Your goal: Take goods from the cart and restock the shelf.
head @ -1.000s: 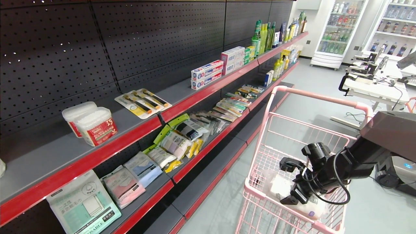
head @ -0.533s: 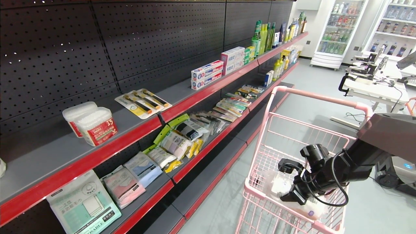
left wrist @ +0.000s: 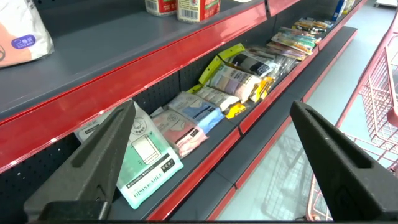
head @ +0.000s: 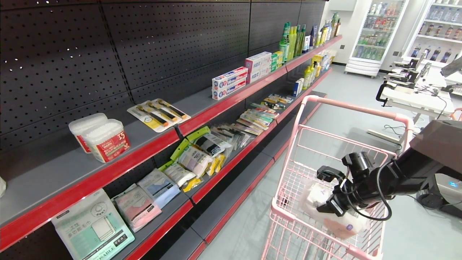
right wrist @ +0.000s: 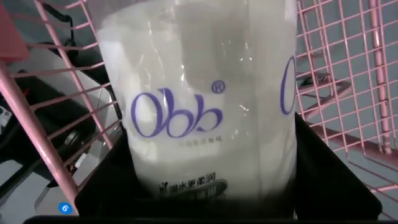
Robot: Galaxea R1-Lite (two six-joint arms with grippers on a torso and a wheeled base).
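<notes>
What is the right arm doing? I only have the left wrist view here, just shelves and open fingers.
Observer: The right gripper is down inside the pink cart.
Operator: Holding anything?
Observer: Yes, it is shut on a white soft pack with blue lettering.
Operator: And farther along the upper shelf?
Observer: A stack of toothpaste boxes sits there.

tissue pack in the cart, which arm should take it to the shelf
Right. The right gripper is shut on the white tissue pack in the pink cart; the left gripper hangs open and empty beside the shelf.
</notes>
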